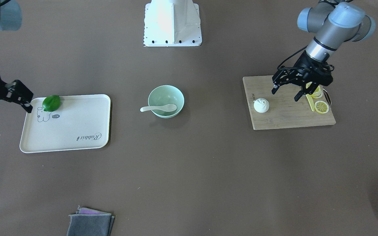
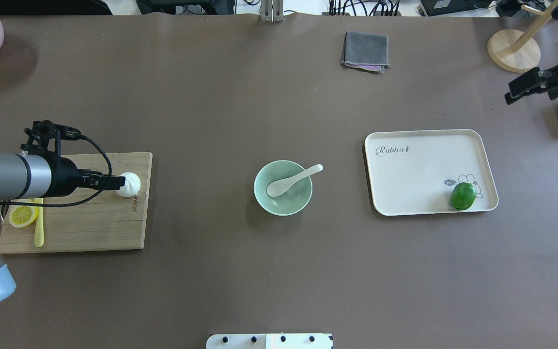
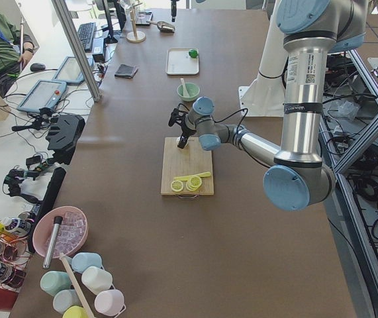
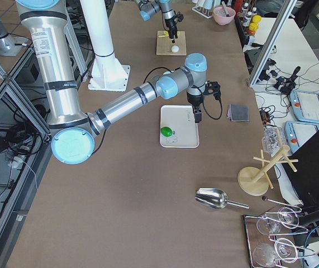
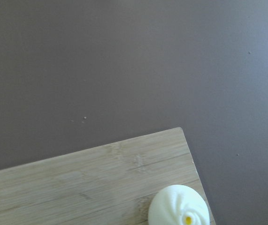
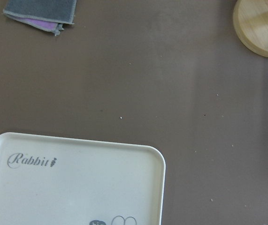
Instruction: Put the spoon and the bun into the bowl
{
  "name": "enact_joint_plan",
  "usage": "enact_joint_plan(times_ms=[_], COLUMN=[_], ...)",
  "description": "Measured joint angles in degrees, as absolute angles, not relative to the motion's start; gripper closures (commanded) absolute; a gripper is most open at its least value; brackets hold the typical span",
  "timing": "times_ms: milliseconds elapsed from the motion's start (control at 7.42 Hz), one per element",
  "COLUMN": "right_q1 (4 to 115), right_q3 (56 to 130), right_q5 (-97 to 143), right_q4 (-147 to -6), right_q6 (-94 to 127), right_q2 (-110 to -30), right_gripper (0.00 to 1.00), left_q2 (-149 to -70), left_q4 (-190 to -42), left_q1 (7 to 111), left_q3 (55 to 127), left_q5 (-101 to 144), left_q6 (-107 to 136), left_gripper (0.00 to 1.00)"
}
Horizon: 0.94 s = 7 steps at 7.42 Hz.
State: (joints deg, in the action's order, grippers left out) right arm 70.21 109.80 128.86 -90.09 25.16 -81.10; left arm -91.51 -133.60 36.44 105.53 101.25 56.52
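The spoon (image 1: pixel 162 108) lies in the bowl (image 1: pixel 167 93), scoop down inside and handle sticking out over the rim on the side toward the tray (image 1: pixel 71 131). The bowl stands near the middle of the worktop (image 1: pixel 189 170), well apart from everything else.

The bun (image 1: pixel 261 105) is not in the bowl. It sits upright on a wooden cutting board (image 1: pixel 284 118), close to the board's edge that faces the bowl, with its pleated top and yellowish spot upward.

The left end effector (image 1: pixel 286 94) hangs above the board near the bun, fingers apart and holding nothing. It is clear of the bun. At the board's other end lie lemon slices (image 1: pixel 321 107) and a thin yellow knife (image 1: pixel 310 102), partly hidden under the left arm.

The tray sits on the bowl's other side, with a green lime (image 1: pixel 51 103) in one corner. The right end effector (image 1: pixel 10 109) hangs by the other corner at the lime's end of the tray, fingers apart and empty, touching neither tray nor lime.

A folded grey cloth (image 1: pixel 90 224) lies at the worktop's far edge from the robot.
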Motion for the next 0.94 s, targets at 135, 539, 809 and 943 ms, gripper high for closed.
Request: enact_joint_plan(times_ms=[135,539,809,943], right_q1=[72.0,73.8,74.1,74.1], right_q3=[109.4,109.2,109.2,109.3], right_q5=[130.1,131.4,131.6,131.6], right_q4=[-90.1,-90.1,-90.1,-90.1], right_q6=[21.5,18.4,18.3,18.3], right_q2=[-82.7,-84.6,-84.7,-84.7], right_gripper=[0.00,0.00,0.00,0.00], left_q2=[-92.4,-93.4,-93.4,-93.5], left_q4=[-132.8,-132.3,-132.3,-132.3], left_q1=[34.6,31.9,31.5,31.5], left_q3=[104.9,103.3,103.6,104.7], left_q5=[98.5,93.2,92.3,92.3], left_q6=[56.5,56.5,56.6,56.6], left_gripper=[0.29,0.88,1.00,1.00])
